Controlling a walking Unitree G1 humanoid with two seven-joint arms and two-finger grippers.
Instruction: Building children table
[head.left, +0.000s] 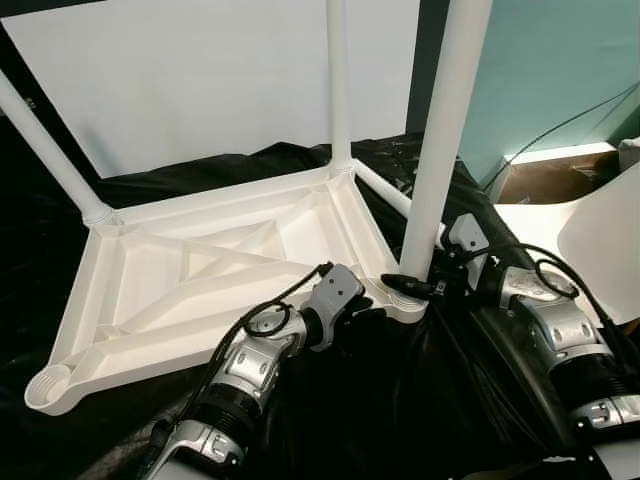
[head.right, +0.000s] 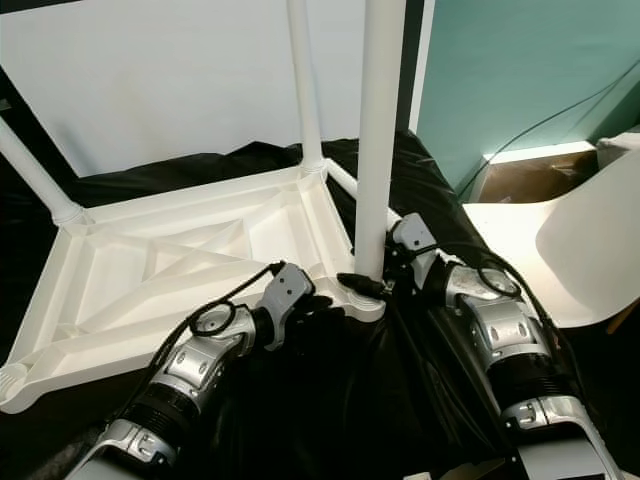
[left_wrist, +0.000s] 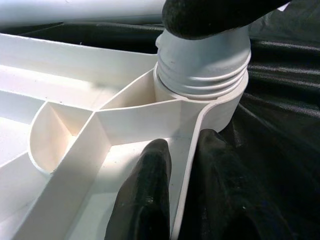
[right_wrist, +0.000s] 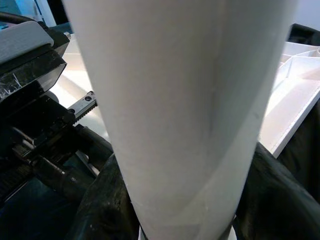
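A white plastic tabletop (head.left: 200, 270) lies upside down on black sheeting, ribs facing up. Three white legs stand in its corners: one at the far left (head.left: 45, 150), one at the back (head.left: 338, 80), and a near right leg (head.left: 445, 130) in its threaded corner socket (left_wrist: 202, 75). My right gripper (head.left: 412, 287) is shut around the base of that near leg (right_wrist: 185, 115). My left gripper (left_wrist: 182, 185) is shut on the tabletop's rim (left_wrist: 187, 160) just beside the same corner. The front left corner socket (head.left: 48, 383) holds no leg.
Black sheeting (head.left: 400, 400) covers the work surface under the table. A white panel (head.left: 200, 80) leans behind it. At the right lie a white curved chair part (head.right: 590, 250) and a brown cardboard box (head.right: 525, 175), with a cable on the teal wall (head.right: 520, 70).
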